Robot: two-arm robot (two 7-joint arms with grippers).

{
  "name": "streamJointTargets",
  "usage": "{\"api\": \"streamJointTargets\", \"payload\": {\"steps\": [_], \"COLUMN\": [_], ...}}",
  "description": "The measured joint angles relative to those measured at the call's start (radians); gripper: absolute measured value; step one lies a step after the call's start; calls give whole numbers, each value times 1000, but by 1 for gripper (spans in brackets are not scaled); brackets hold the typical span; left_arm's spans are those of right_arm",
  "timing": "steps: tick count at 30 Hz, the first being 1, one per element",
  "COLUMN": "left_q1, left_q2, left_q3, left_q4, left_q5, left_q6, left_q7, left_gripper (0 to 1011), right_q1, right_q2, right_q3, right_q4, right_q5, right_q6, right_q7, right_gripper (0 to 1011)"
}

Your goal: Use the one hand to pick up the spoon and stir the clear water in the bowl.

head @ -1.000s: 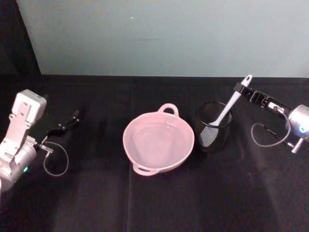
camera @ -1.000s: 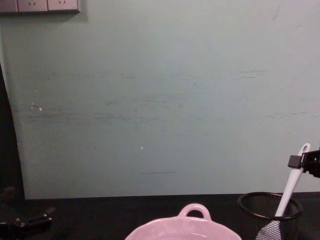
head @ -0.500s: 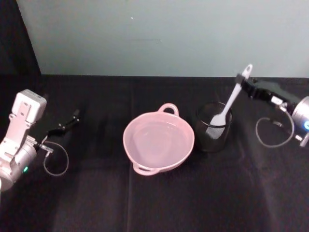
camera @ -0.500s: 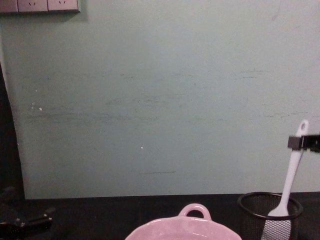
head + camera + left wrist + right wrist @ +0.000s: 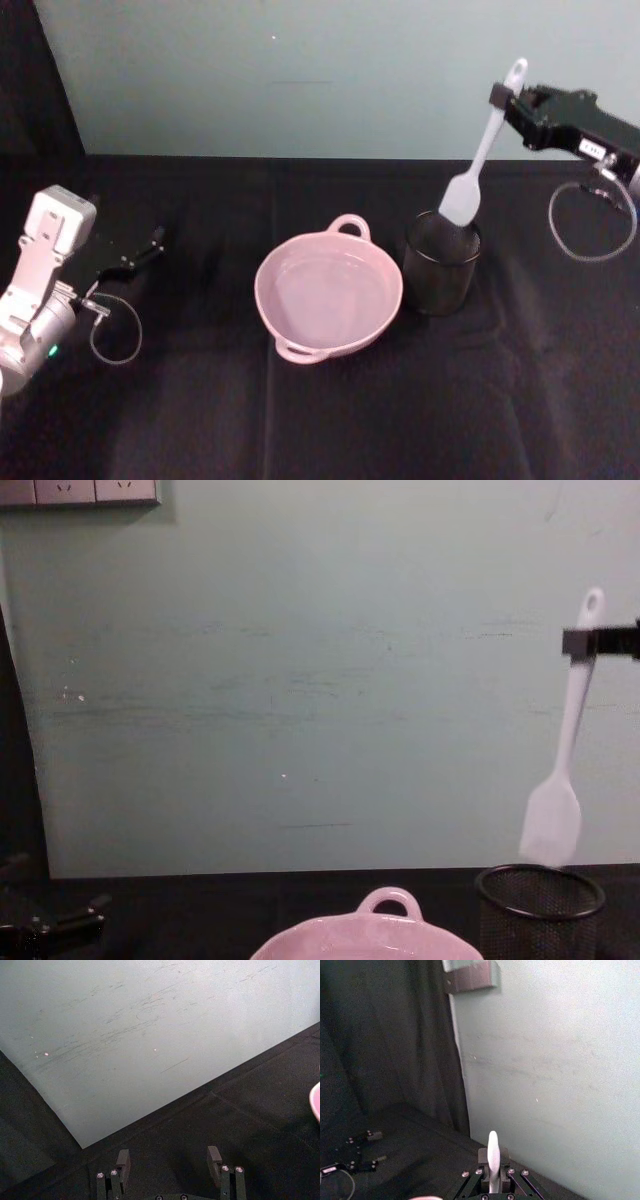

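Observation:
My right gripper [image 5: 500, 97] is shut on the upper handle of the white spoon [image 5: 483, 145], near its holed tip. The spoon hangs blade down, and its pale end hovers just above the rim of the black mesh cup [image 5: 441, 275]. In the chest view the spoon [image 5: 572, 730] is clear of the cup [image 5: 540, 890], held by the right gripper [image 5: 580, 642]. In the right wrist view the handle [image 5: 493, 1155] stands up between the jaws. The pink bowl [image 5: 264, 300] sits at the table's middle, left of the cup, with clear water [image 5: 325, 295] in it. My left gripper [image 5: 150, 245] rests open at the far left.
A black cloth covers the table, and a pale green wall [image 5: 300, 680] rises behind it. The bowl's loop handle [image 5: 390, 900] points toward the wall. A cable loop [image 5: 115, 335] hangs by the left arm and another [image 5: 590, 225] by the right wrist.
The right gripper has risen and lifted the spoon straight out of the mesh cup until its blade hangs above the rim. The left arm has not moved.

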Motion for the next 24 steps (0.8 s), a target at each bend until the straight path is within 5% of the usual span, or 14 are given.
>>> {"api": "streamJointTargets", "payload": {"steps": [11, 18, 24], "left_q1": [0, 0, 0], "left_q2": [0, 0, 0], "left_q3": [0, 0, 0], "left_q4": [0, 0, 0], "left_q5": [0, 0, 0], "left_q6": [0, 0, 0], "left_q7": [0, 0, 0], "left_gripper": [1011, 1011, 1011], "right_q1": [67, 109, 113], "right_q2": [-12, -58, -121], "right_q3": [-23, -93, -159], "right_q4": [-70, -58, 24], "right_q5": [-52, -88, -131], "right_q6": [10, 0, -89], "right_q7": [57, 116, 186], "right_gripper": [114, 114, 114]}}
